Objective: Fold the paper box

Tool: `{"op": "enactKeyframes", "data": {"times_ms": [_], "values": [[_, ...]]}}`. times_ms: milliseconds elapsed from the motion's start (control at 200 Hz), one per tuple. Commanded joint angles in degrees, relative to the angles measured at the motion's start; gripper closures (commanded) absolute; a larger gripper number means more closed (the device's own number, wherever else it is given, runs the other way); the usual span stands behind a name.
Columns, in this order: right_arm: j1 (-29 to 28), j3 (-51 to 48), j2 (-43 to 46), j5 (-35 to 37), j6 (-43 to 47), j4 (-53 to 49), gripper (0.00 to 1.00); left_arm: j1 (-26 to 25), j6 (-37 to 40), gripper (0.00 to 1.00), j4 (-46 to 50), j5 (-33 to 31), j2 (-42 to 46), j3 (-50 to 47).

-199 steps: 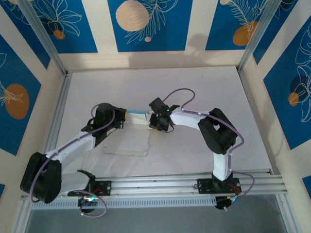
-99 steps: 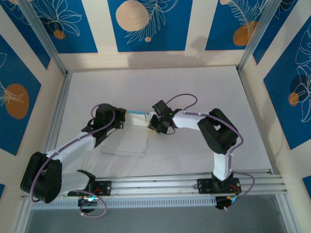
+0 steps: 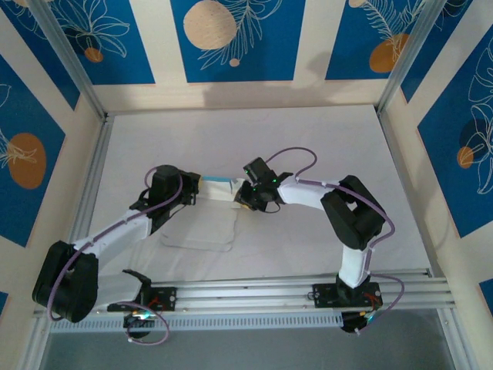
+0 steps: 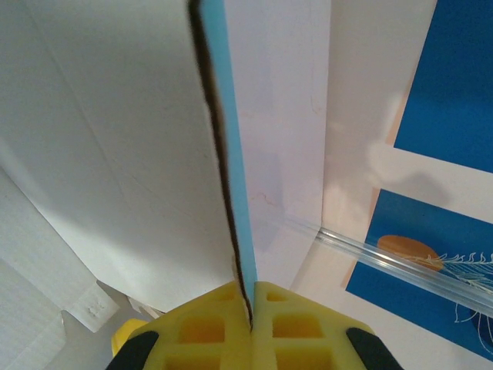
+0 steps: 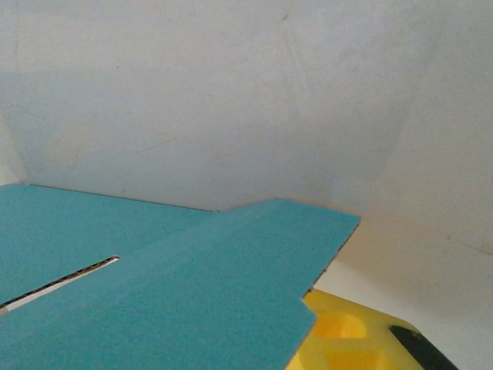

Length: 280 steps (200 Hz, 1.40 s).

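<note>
The paper box (image 3: 219, 185) stretches between them: left fingers (image 4: 204, 331) clamp one edge, right fingers (image 5: 331, 327) sit under the other, grip unclear.

White arm links (image 3: 115, 227), black joints (image 3: 65, 281), purple cables (image 3: 291, 149); yellow end effector pads (image 4: 202, 330).

we hold our left gripper (image 3: 193, 188) clamped on the box (image 3: 219, 187) edge, yellow pads (image 4: 208, 327) pressed together. our right gripper (image 3: 245, 198) faces it closely, one pad (image 5: 339, 327) under a flap. both elbows bend outward.
</note>
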<state>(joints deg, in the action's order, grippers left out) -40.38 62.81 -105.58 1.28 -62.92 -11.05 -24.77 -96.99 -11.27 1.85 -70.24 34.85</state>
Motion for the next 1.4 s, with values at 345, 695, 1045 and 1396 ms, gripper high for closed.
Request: {"op": "enactKeyframes", "data": {"times_ms": [345,695,1045,1396], "values": [[0.04,1.24,-3.34,-0.38,3.57,-1.74,0.66,-0.7,0.44,1.0,2.07,0.7,0.38,-0.81],[0.04,0.79,-3.79,-6.73,1.93,6.61,0.67,-0.72,0.36,1.0,1.34,0.88,-0.06,-1.38],[-0.05,-1.64,-1.38,-8.61,0.25,11.4,0.73,-0.71,0.46,1.0,1.21,0.67,-0.15,-1.66],[-0.58,-0.93,-1.47,-9.38,0.59,12.75,0.73,-0.71,0.85,1.0,1.44,0.65,-0.23,-1.8]]}}
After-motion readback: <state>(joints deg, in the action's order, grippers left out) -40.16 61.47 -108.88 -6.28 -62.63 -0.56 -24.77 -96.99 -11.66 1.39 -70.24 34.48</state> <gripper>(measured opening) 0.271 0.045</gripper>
